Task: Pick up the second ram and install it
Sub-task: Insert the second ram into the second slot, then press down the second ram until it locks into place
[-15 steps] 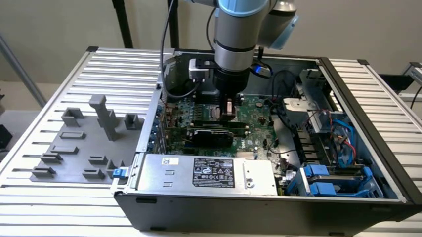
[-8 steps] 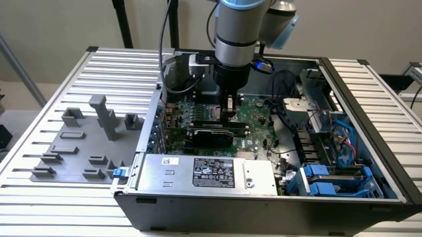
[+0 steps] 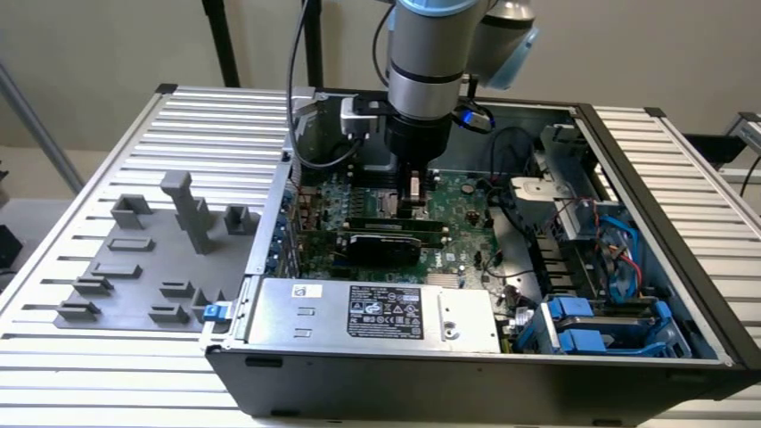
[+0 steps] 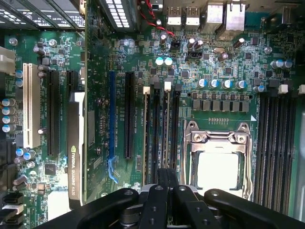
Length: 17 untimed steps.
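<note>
My gripper (image 3: 414,207) hangs straight down inside the open computer case, low over the motherboard (image 3: 458,223). In the wrist view its black fingers (image 4: 167,191) are shut together, with nothing seen between them. They sit right over the bank of black memory slots (image 4: 161,133) beside the silver CPU socket (image 4: 217,157). A thin pale strip, which looks like the second ram (image 4: 167,129) seen edge-on, stands in the slot that runs under my fingertips. Another pale strip (image 4: 146,138) stands two slots away. Whether the fingertips touch the stick I cannot tell.
A graphics card (image 4: 76,148) stands in a slot close by. More memory slots (image 4: 276,143) lie on the socket's other side. The power supply (image 3: 369,312) and blue drive bays (image 3: 594,325) line the case front. A grey fixture (image 3: 155,259) lies at the exterior view's left.
</note>
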Motion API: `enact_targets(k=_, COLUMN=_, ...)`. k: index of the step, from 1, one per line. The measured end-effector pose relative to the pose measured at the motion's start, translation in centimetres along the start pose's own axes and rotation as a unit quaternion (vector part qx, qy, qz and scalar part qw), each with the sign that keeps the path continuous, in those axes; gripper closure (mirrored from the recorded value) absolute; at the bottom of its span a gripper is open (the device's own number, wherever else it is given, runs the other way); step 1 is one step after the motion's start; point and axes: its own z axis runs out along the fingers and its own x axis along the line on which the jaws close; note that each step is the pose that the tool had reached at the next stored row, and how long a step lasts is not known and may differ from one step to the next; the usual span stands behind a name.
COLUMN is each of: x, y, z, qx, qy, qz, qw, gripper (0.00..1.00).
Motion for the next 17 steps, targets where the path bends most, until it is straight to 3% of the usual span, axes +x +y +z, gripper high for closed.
enact_targets(k=17, x=-0.31, y=0.20, z=0.19, qx=0.0001, qy=-0.0001, qz=0.005, qw=1.0000, gripper=0.89)
